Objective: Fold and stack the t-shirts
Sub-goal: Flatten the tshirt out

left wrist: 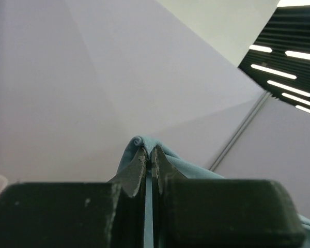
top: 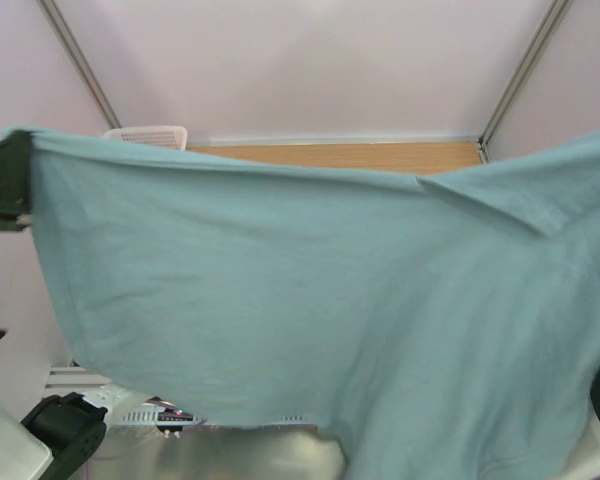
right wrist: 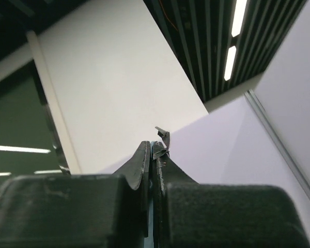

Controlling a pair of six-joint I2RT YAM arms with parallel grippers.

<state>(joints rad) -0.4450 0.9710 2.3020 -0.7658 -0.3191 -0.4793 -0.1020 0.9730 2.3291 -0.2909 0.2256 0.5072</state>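
1. Grey-blue t-shirt. Soft plain cloth, hanging spread in the air and filling most of the top view, from the upper left corner across to the right edge. Its top edge sags in a shallow curve between the two raised corners. A sleeve or fold juts out at upper right of centre. The lower hem hangs ragged along the bottom of the frame, lower on the right than on the left. It hides nearly all of the surface behind it.

2. Worktop. Light wood. Only a narrow strip shows above the shirt's top edge, at upper centre of the top view, against pale walls.

3. Basket. White plastic lattice. Only its rim peeks over the shirt's top edge at upper left, at the left end of the wood strip.

4. Left claw. Black fingers pressed together on a small rolled fold of the shirt, which bulges just above the tips at lower centre of the left wrist view. In the top view it is the dark shape at the shirt's upper left corner.

5. Right claw. Black fingers clamped narrow on a thin scrap of the shirt's edge, which pokes up just above the tips at centre of the right wrist view.
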